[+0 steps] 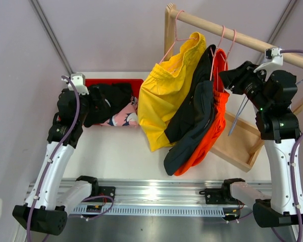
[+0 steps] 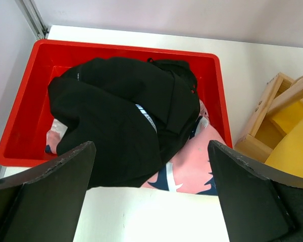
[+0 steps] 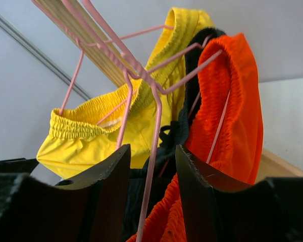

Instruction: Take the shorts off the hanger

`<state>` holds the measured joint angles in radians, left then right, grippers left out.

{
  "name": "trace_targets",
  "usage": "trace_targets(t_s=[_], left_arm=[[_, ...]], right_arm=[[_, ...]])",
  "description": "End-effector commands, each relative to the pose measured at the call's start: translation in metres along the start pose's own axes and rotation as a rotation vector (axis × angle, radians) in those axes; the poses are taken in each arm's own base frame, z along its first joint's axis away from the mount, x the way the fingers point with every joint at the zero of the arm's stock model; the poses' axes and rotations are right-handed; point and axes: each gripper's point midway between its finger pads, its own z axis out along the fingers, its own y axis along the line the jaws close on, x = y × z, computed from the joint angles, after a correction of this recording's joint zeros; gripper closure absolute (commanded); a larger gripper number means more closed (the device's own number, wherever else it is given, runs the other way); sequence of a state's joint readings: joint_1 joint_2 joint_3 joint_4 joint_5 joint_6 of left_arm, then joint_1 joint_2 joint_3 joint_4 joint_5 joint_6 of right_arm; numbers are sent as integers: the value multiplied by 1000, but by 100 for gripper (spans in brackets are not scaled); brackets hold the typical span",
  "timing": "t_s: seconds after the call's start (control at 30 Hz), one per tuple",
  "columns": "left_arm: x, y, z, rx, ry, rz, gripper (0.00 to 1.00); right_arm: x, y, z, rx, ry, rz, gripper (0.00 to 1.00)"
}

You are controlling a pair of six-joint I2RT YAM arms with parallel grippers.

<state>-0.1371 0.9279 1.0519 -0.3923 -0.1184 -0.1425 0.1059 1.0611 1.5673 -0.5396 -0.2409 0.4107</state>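
Two pairs, black shorts (image 2: 121, 111) atop pink shorts (image 2: 189, 171), fill the red bin (image 2: 20, 116); left gripper (image 2: 150, 148), right gripper (image 3: 152, 151) both apart.

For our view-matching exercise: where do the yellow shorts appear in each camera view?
Top external: yellow shorts at centre, hanging from the rail.
Left wrist: only a yellow patch at the right edge, cut off.
Right wrist: left of centre, waistband up.
Shared landmark: the wooden rack.

Yellow shorts (image 1: 166, 96), dark charcoal shorts (image 1: 194, 121) and orange shorts (image 1: 212, 136) hang bunched together on pink hangers (image 3: 154, 126) from a wooden rail (image 1: 232, 33) right of centre. At far left, black shorts (image 2: 121, 111) lie crumpled over pink navy-patterned shorts (image 2: 187, 171) in a red bin (image 2: 25, 101).
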Motion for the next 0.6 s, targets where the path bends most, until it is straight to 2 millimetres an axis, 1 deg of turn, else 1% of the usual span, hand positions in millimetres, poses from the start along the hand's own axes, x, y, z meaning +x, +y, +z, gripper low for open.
trace_targets(t_s=[0.0, 0.1, 0.2, 0.23, 0.33, 0.37, 0.4, 0.43, 0.47, 0.5, 0.53, 0.57], left_arm=[[-9, -9, -2, 45, -43, -18, 1], [-5, -9, -2, 45, -43, -18, 1], [-1, -8, -2, 43, -38, -16, 1], [0, -8, -2, 43, -38, -16, 1], [-2, -8, -5, 51, -51, -15, 1], [-3, -10, -6, 59, -58, -14, 1], [-6, -13, -8, 77, -67, -13, 1], [-7, -22, -11, 120, -63, -7, 1], [-16, -28, -16, 140, -80, 14, 1], [-13, -52, -21, 201, -70, 47, 1], [-33, -57, -30, 173, -108, 66, 1], [-33, -89, -42, 255, -113, 125, 1]], right_arm=[[-2, 4, 5, -14, -32, 3, 54], [5, 2, 9, -7, -21, 4, 56], [8, 1, 12, 1, -16, 5, 68], [8, 0, 12, 8, -18, 7, 77], [6, 2, 10, 9, -31, 1, 89], [5, 4, 9, 7, -35, 0, 92], [3, 5, 8, 4, -40, -3, 99], [2, 6, 7, 1, -43, -5, 100], [1, 7, 6, 2, -45, -7, 100], [-3, 9, 4, -1, -54, -13, 100], [-5, 10, 3, -1, -58, -13, 100], [-11, 13, 0, -8, -73, -19, 100]])
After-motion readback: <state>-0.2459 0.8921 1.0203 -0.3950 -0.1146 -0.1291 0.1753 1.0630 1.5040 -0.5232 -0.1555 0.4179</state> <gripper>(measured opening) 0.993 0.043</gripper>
